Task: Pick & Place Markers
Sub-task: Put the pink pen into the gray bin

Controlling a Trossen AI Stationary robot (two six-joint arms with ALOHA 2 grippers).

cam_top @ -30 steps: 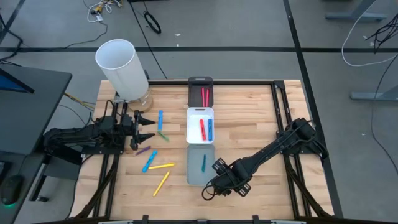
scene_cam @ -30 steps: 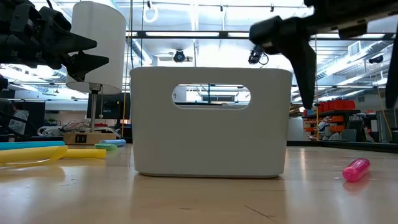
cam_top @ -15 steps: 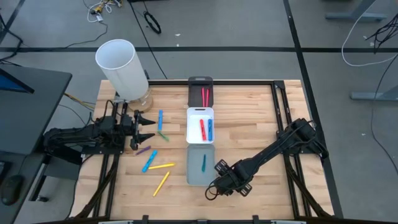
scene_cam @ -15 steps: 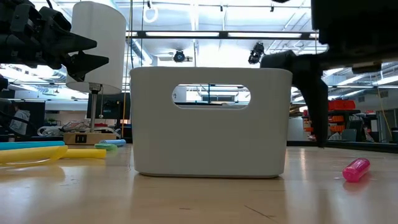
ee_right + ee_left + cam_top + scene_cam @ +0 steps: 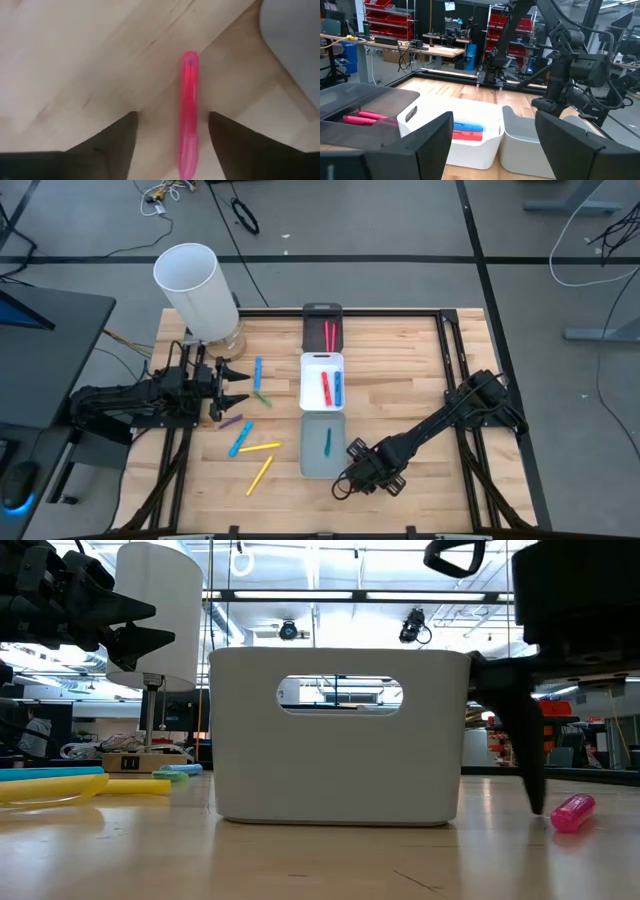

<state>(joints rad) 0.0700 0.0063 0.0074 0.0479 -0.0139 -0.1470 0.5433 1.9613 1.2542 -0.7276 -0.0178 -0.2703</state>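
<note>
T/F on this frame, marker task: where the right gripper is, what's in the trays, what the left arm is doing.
1. The right gripper is open over a pink marker on the table. True.
2. That pink marker lies inside the grey tray. False: it lies on the wood beside the tray.
3. The white tray holds a red marker and a blue marker. True.
4. The left gripper holds a yellow marker. False: it is open and empty, near the white cylinder.

R gripper low by grey tray; L gripper idle.
</note>
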